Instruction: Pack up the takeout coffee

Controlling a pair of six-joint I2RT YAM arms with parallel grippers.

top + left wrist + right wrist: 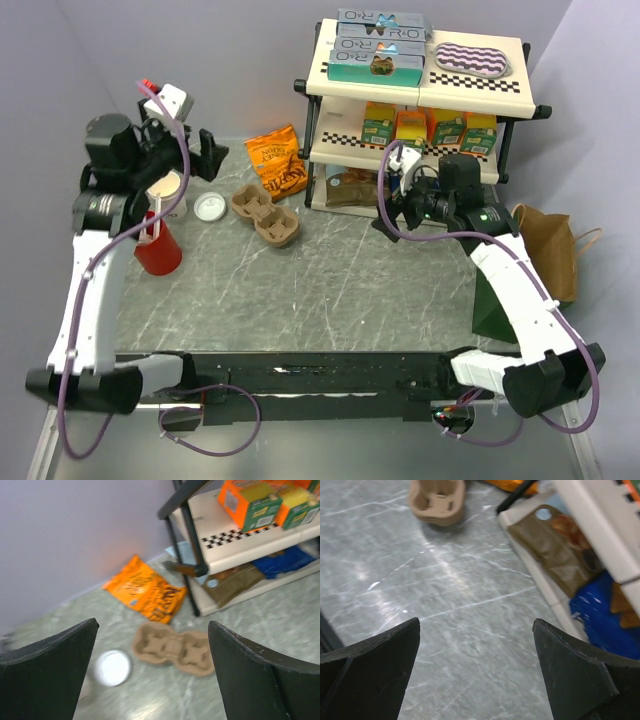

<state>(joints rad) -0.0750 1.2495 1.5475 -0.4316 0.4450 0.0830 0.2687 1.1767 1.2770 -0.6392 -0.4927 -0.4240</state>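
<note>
1. Top external view: the cup (168,189) stands unlidded at the table's (330,290) left rear. It is partly hidden by the left arm (95,270).
2. The lid (209,207) lies flat just right of the cup; the left wrist view shows it only as a blur.
3. The left gripper (152,624) hangs near the cup, jaws spread wide, holding nothing.
4. The carrier (265,215) sits right of the lid, apart from it.
5. The right gripper (476,622) hovers over bare table by the shelf (420,90), jaws wide and empty; its fingertips are hard to make out from above.
</note>
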